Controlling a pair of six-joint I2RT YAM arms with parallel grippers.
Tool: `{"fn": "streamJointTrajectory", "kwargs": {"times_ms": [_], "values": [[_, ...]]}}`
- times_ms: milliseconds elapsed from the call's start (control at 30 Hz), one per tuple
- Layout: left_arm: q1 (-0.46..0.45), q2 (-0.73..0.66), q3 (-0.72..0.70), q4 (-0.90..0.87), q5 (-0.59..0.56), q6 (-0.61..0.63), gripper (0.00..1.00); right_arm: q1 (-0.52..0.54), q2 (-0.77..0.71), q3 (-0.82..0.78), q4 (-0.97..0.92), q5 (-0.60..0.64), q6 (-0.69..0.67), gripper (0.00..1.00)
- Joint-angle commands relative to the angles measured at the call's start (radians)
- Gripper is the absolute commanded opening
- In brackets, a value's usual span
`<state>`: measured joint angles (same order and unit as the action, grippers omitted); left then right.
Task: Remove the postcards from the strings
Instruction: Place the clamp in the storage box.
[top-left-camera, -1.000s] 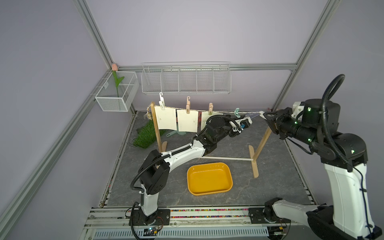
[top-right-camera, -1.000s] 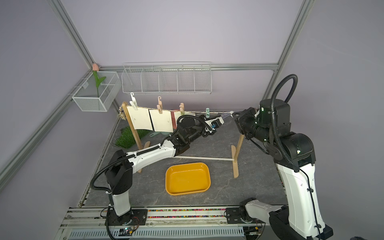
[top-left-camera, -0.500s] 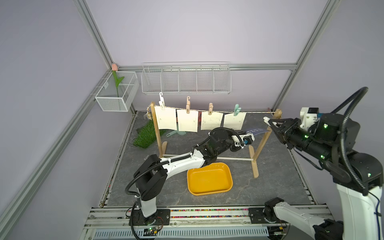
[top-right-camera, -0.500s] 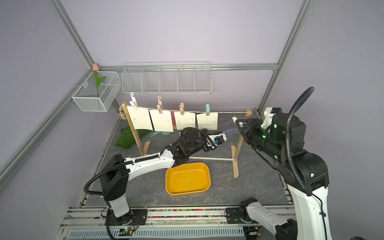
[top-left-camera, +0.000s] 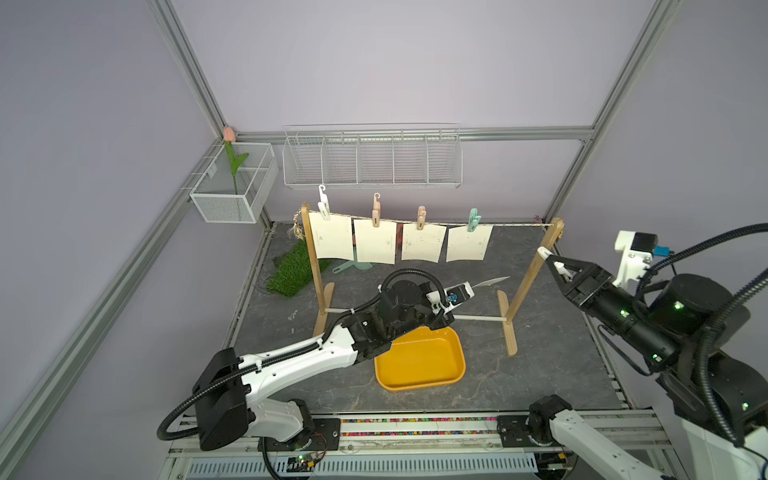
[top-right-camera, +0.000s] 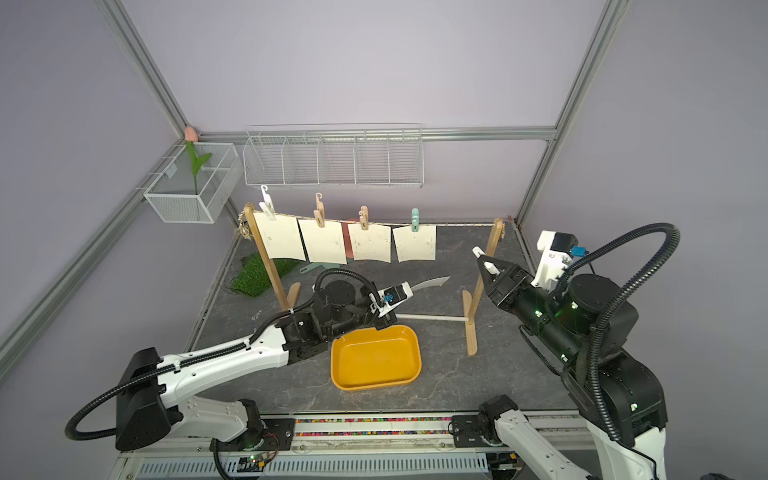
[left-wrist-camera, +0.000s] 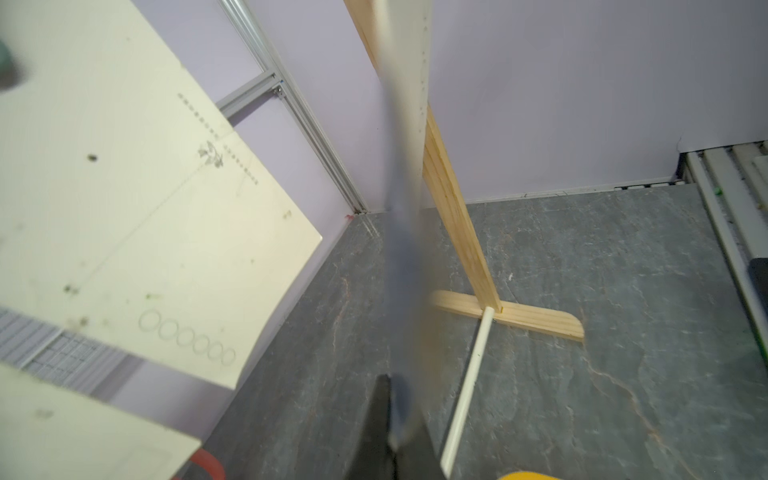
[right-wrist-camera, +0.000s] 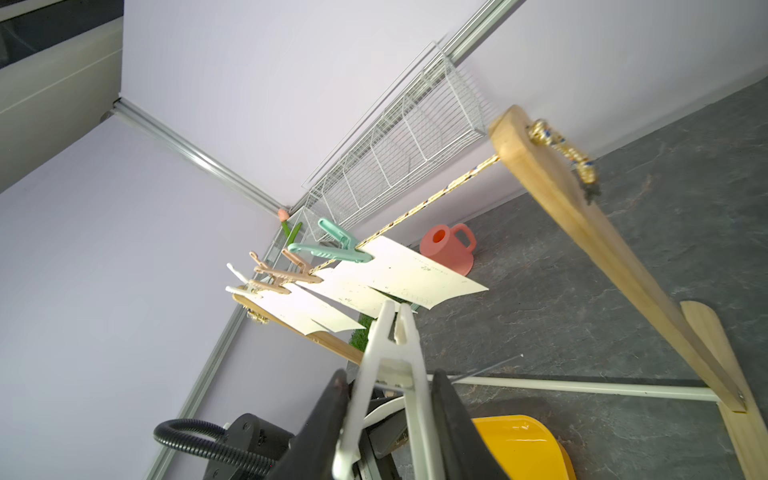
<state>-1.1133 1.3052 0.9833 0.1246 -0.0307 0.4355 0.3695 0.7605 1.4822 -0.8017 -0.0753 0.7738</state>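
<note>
The left jaws were clamped shut on one postcard (top-left-camera: 492, 282), seen edge-on above the worktop (top-left-camera: 561, 353), just behind the yellow tray (top-left-camera: 419, 384). The right jaws gripped a white peg (right-wrist-camera: 386, 345) beside the wooden post (top-left-camera: 525, 291). Four other postcards (top-left-camera: 376, 241) hung pegged along the string (top-left-camera: 515, 225).

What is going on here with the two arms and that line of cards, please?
The robot is taking cards off a line. The left gripper is shut on a loose postcard, holding it in the air above the table, near the empty yellow tray. The right gripper holds a white peg beside the wooden post on its side. The string carries four pegged postcards.
</note>
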Motion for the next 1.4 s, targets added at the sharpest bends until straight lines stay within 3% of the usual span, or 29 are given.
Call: {"fn": "streamJointTrajectory", "kwargs": {"times_ms": [0, 167, 333, 433, 600, 833, 1100, 1367], "values": [[-0.005, -0.125, -0.099, -0.151, -0.051, -0.205, 0.00, 0.005, -0.018, -0.118, 0.150, -0.144, -0.092, 0.34], [-0.005, -0.440, -0.221, -0.361, -0.085, -0.442, 0.00, 0.012, -0.046, -0.279, 0.278, -0.260, -0.105, 0.33], [-0.005, -0.742, -0.218, -0.681, -0.299, -0.710, 0.00, 0.060, -0.045, -0.377, 0.320, -0.320, -0.169, 0.33], [-0.004, -0.830, -0.171, -0.851, -0.413, -0.871, 0.00, 0.136, -0.028, -0.432, 0.346, -0.311, -0.220, 0.33], [-0.002, -0.843, -0.101, -1.084, -0.477, -1.105, 0.00, 0.357, 0.047, -0.499, 0.362, -0.166, -0.348, 0.32], [-0.003, -0.731, -0.076, -1.244, -0.368, -1.263, 0.00, 0.600, 0.259, -0.566, 0.428, 0.057, -0.480, 0.31], [0.001, -0.709, -0.109, -1.275, -0.323, -1.337, 0.00, 0.685, 0.532, -0.575, 0.493, 0.164, -0.530, 0.33], [0.001, -0.754, -0.132, -1.269, -0.324, -1.360, 0.00, 0.694, 0.623, -0.658, 0.554, 0.212, -0.494, 0.52]]}}
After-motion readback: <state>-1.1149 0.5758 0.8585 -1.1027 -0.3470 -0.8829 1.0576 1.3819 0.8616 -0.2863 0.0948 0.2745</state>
